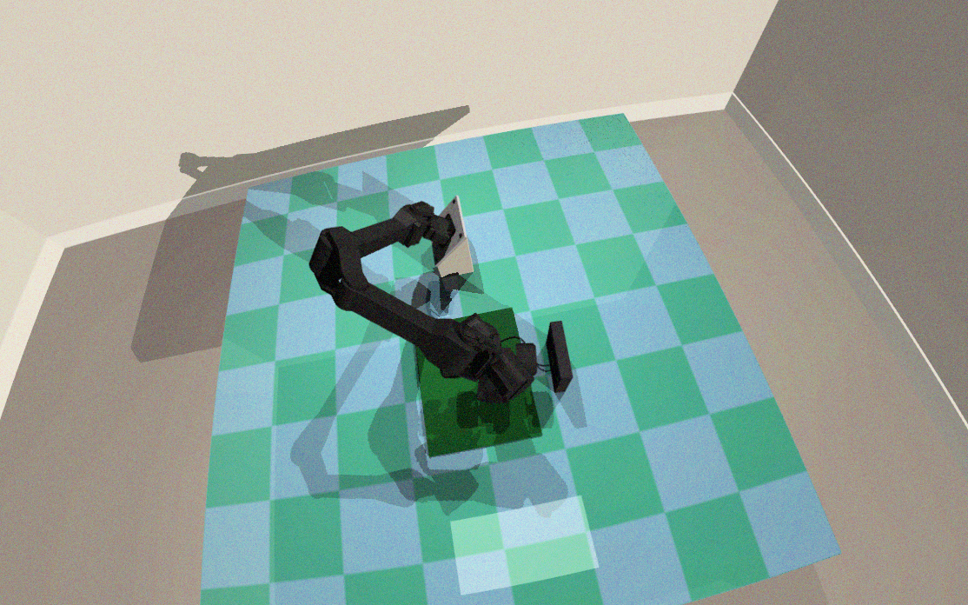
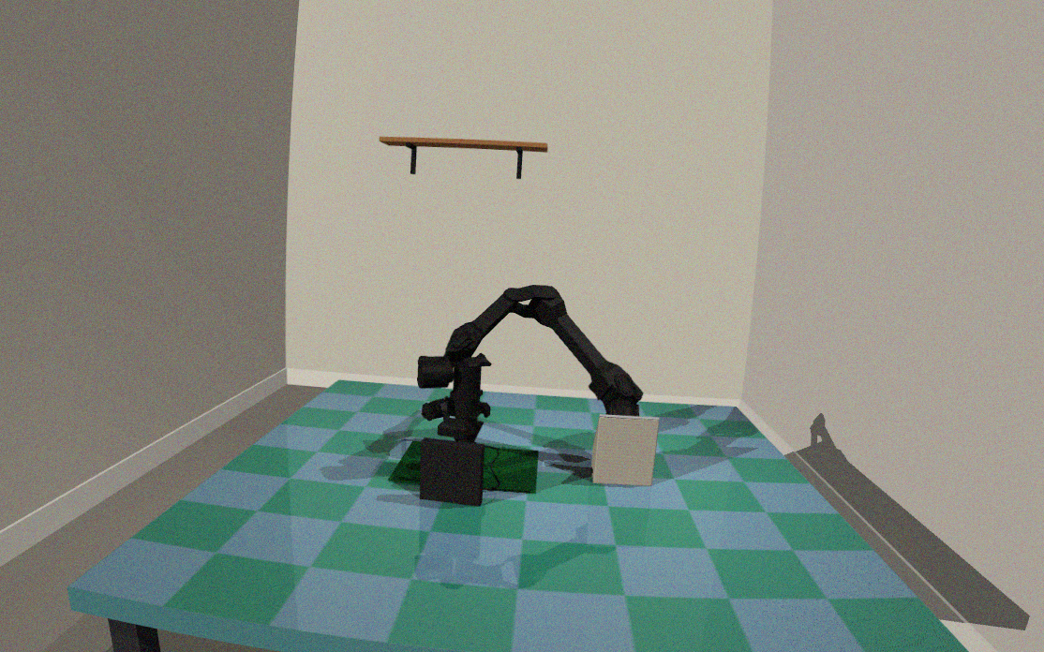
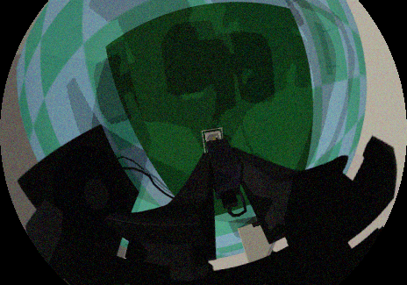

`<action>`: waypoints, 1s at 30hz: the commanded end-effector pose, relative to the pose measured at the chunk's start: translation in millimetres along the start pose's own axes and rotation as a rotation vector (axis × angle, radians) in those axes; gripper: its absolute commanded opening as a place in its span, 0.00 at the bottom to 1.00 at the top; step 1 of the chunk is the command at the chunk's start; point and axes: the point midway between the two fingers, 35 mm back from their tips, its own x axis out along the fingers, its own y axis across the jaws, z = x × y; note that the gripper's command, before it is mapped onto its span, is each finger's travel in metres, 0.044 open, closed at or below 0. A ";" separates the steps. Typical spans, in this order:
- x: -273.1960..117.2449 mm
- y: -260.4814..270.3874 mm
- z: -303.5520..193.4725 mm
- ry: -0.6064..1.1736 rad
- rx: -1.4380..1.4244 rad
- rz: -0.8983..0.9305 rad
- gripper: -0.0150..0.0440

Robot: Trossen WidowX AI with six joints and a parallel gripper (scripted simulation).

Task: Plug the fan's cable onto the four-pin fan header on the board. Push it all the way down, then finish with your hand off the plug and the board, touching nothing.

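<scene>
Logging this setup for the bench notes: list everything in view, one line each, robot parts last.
Table: one, green and blue checkered top.
Board: one, dark green, flat on the table under the gripper.
Fan: one, black, upright at the board's edge.
Cable: thin, black, running from the fan toward the gripper.
Plug: one, small and black, at the fingertips over the board.
Panel: one, beige, upright at the arm's base.
Shelf: one, wooden, on the wall.
Arm: one, black.
Gripper: one, black, shut on the plug.
</scene>
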 end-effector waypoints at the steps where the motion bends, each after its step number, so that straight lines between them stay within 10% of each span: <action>1: 1.5 -0.3 -1.1 0.000 -0.005 -0.004 0.25; 30: 8.5 -0.4 -0.6 0.000 -0.004 -0.004 0.25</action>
